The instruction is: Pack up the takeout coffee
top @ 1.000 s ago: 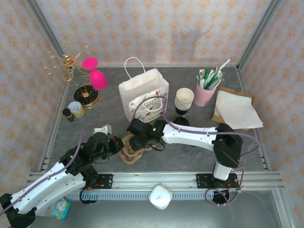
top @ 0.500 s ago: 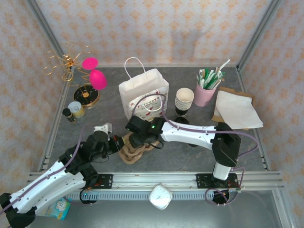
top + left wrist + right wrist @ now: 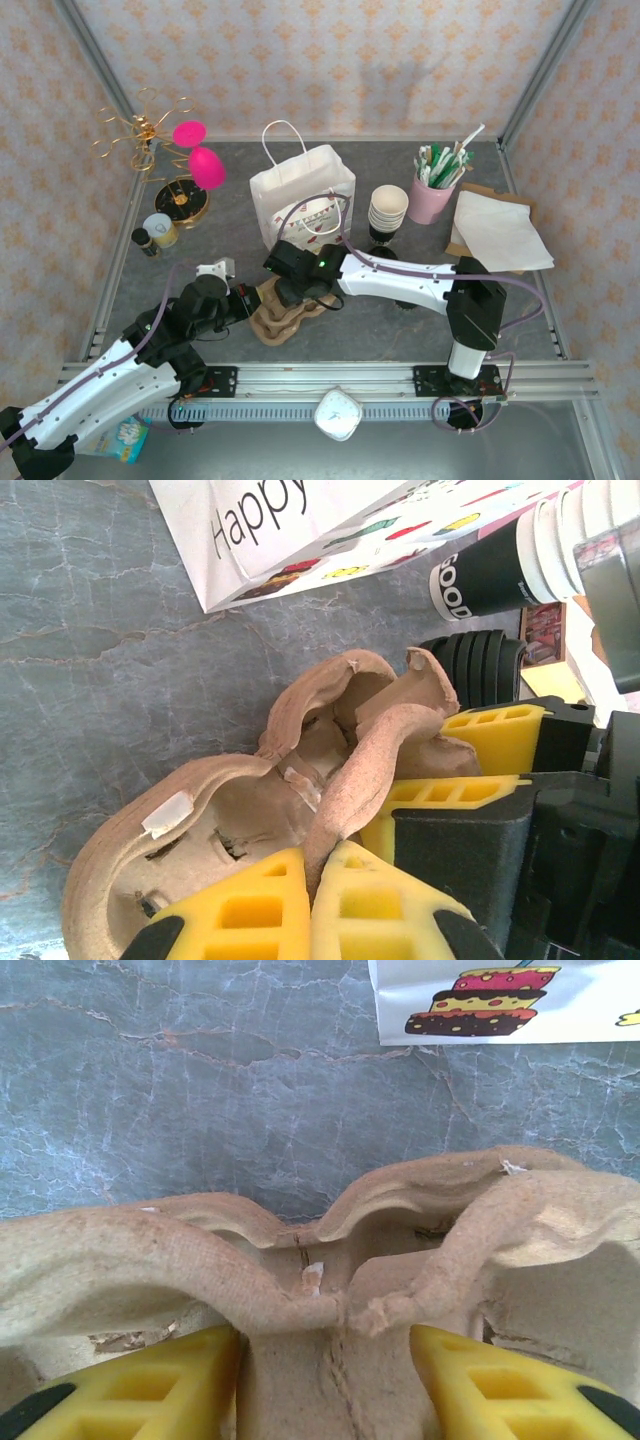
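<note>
A brown pulp cup carrier [image 3: 275,322] lies on the grey table between my two grippers. My left gripper [image 3: 318,855] is shut on one of its thin raised ribs, the yellow pads pinching the cardboard; from above it sits at the carrier's left end [image 3: 248,300]. My right gripper [image 3: 325,1345] straddles the carrier's [image 3: 330,1210] centre post, a yellow finger pressed against each side; from above it sits over the carrier's upper right [image 3: 290,298]. The takeout coffee is out of view.
A white paper bag [image 3: 300,200] with handles stands upright just behind the carrier. To its right are a stack of lidless cream cups [image 3: 388,208], a pink cup of straws [image 3: 432,195] and napkins [image 3: 500,232]. A gold stand with pink balls [image 3: 190,160] and small jars stand at the back left.
My right gripper has slid a little left and back over the carrier and its jaws have narrowed onto the centre post. The left arm has held its grip.
</note>
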Tool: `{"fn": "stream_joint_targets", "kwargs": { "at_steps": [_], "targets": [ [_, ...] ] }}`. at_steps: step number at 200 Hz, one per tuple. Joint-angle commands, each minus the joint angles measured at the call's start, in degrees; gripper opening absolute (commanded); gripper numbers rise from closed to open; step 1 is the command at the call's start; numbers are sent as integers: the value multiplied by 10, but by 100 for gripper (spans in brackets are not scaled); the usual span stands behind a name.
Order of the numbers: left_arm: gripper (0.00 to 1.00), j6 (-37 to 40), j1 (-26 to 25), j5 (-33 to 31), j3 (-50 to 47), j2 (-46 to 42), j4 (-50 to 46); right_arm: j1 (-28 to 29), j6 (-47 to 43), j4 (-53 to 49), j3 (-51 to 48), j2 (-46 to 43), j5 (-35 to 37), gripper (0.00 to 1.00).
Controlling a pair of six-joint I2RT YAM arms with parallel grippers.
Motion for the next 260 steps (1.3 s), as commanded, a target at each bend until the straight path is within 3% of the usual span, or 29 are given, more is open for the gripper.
{"fn": "stream_joint_targets", "kwargs": {
  "at_steps": [1,40,82,121,158,178,198,260],
  "targets": [
    [5,15,-1,-8,21,1,-7,-2,-3,-7,20,-11,16,45],
    [17,15,-1,-10,24,0,-6,-3,-2,-15,25,-19,22,43],
    [38,19,0,-23,51,-7,-19,-4,8,-26,22,-46,33,43],
    [48,26,-1,-23,74,-19,-12,-6,23,-36,12,-76,46,42],
    [50,34,-1,-33,88,-16,-22,-11,33,4,-36,-114,44,41],
    [51,35,-1,-36,91,-12,-23,-13,22,-31,-2,-77,35,44],
    [51,33,-1,-41,95,-17,-32,-3,10,-7,-6,-73,16,54],
    [50,11,-1,-81,94,-42,-79,27,4,-13,27,15,34,54]
  ]
}}
